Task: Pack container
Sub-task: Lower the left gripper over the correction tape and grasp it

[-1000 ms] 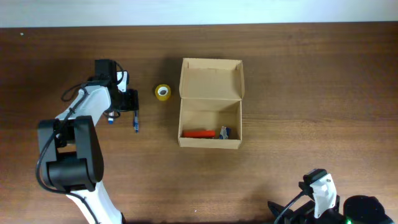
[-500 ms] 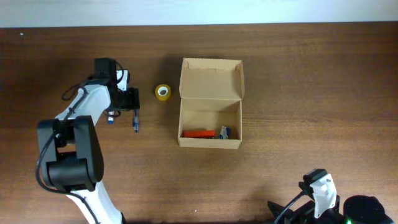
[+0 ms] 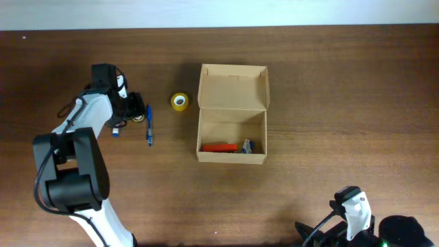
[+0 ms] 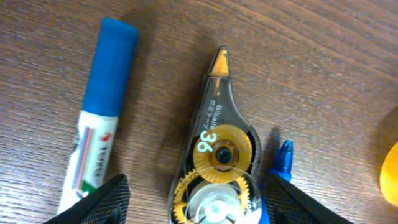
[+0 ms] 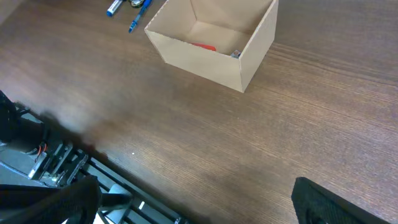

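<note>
Worktop (image 3: 343,103): dark brown, streaked wood grain. Container (image 3: 232,89): plain tan cardboard, unmarked; inside it a red item (image 3: 218,147) and a blue-grey item (image 3: 247,145). Tape roll (image 3: 180,101): yellow, pale core. Toward the left edge: pen (image 3: 149,125), blue; marker (image 4: 99,155), blue cap, white barrel with thin coloured stripes and red lettering; correction tape dispenser (image 4: 217,168), smoky clear shell, yellow tip and gears, white "36"
</note>
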Controlling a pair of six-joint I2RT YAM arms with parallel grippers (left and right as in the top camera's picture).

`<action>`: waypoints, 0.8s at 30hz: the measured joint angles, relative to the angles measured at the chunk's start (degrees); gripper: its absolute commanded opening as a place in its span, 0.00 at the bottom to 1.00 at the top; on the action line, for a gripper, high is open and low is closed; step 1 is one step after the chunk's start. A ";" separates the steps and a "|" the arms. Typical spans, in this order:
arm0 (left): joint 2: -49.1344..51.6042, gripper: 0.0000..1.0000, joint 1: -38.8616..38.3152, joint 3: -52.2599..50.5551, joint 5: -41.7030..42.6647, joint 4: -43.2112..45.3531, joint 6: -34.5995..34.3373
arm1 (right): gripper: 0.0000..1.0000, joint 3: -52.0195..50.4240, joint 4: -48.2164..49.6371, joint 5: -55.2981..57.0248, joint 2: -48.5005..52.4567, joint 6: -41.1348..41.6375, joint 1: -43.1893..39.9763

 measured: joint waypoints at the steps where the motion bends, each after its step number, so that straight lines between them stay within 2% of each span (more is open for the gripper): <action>1: 0.00 0.68 -0.04 0.00 0.02 0.24 -0.17 | 0.99 0.00 0.00 0.00 0.00 0.00 0.00; 24: 0.83 0.62 -0.26 0.04 -0.20 1.25 -0.09 | 0.99 0.00 0.00 0.00 0.00 -0.02 0.00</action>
